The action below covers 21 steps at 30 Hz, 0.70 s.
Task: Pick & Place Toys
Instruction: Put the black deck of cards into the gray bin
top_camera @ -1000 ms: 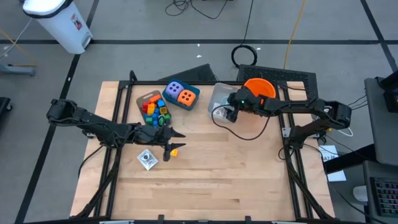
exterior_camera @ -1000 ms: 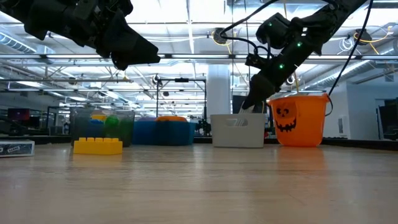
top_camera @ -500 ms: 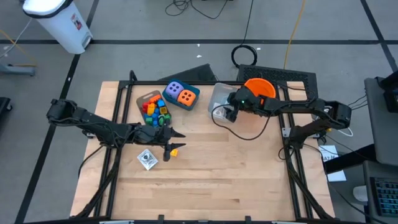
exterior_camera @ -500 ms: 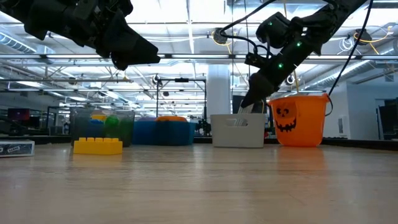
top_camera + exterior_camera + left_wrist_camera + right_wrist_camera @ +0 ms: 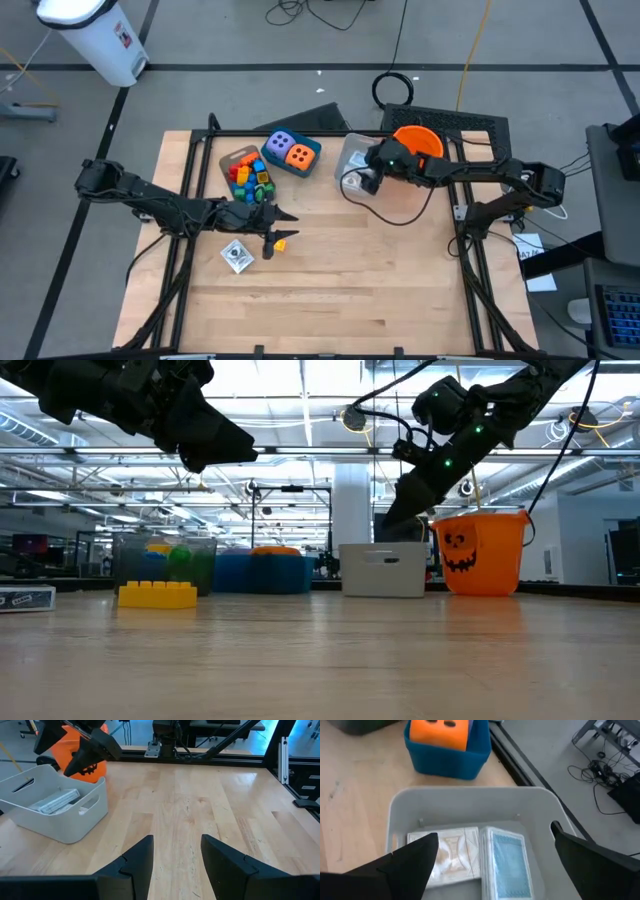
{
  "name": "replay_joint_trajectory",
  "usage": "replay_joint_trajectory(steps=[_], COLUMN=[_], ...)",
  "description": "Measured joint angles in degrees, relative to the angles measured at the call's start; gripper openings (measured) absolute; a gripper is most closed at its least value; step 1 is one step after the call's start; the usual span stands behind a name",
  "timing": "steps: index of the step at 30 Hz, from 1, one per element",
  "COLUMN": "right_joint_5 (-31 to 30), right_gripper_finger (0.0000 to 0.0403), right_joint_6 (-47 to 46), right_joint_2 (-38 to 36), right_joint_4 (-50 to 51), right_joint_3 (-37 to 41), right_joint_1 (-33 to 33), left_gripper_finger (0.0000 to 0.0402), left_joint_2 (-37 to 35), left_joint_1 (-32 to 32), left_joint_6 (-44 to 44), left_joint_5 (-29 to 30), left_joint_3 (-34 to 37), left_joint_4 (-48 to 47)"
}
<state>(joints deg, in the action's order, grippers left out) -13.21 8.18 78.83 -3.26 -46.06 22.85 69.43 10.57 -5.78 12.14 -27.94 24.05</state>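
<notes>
Right tool (image 5: 490, 857), jaws wide and empty, over the grey bin (image 5: 395, 810); nearest loose brick (image 5: 279, 243) probably lies beneath the narrow-jawed, empty left tool (image 5: 285, 218), at nine o'clock.

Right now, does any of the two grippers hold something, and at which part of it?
Nothing is held. The right gripper is open above the white bin holding card packs. The left gripper is open and empty above the table.

Cards (image 5: 57, 801) inside grey bin (image 5: 75, 827)
</notes>
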Motion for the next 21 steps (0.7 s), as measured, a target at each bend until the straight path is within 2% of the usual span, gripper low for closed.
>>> replay_joint_trajectory(steps=[11, 16, 18, 21], right_joint_5=[0.05, 6.17, 7.56, 7.43], right_gripper_finger=[0.0392, 0.0391, 0.0391, 0.0391], right_joint_6=[-5.65, -6.0, -6.05, -6.02], right_joint_2=[0.01, 0.02, 0.02, 0.02], right_joint_4=[-2.58, -3.36, -4.38, -6.15], right_joint_3=[0.0, 0.0, 0.0, 0.0], right_joint_1=[-4.37, -9.73, -12.53, -17.29], left_gripper_finger=[0.017, 0.017, 0.017, 0.017], left_joint_2=[0.0, 0.0, 0.0, 0.0], left_joint_1=[0.72, 2.8, 3.78, 5.95], left_joint_6=[-0.07, -0.11, -0.14, -1.69], left_joint_5=[-1.29, -1.49, -1.35, 2.56], left_joint_3=[0.0, -0.48, -2.32, -7.36], left_joint_4=[-2.69, -4.3, -7.59, -19.58])
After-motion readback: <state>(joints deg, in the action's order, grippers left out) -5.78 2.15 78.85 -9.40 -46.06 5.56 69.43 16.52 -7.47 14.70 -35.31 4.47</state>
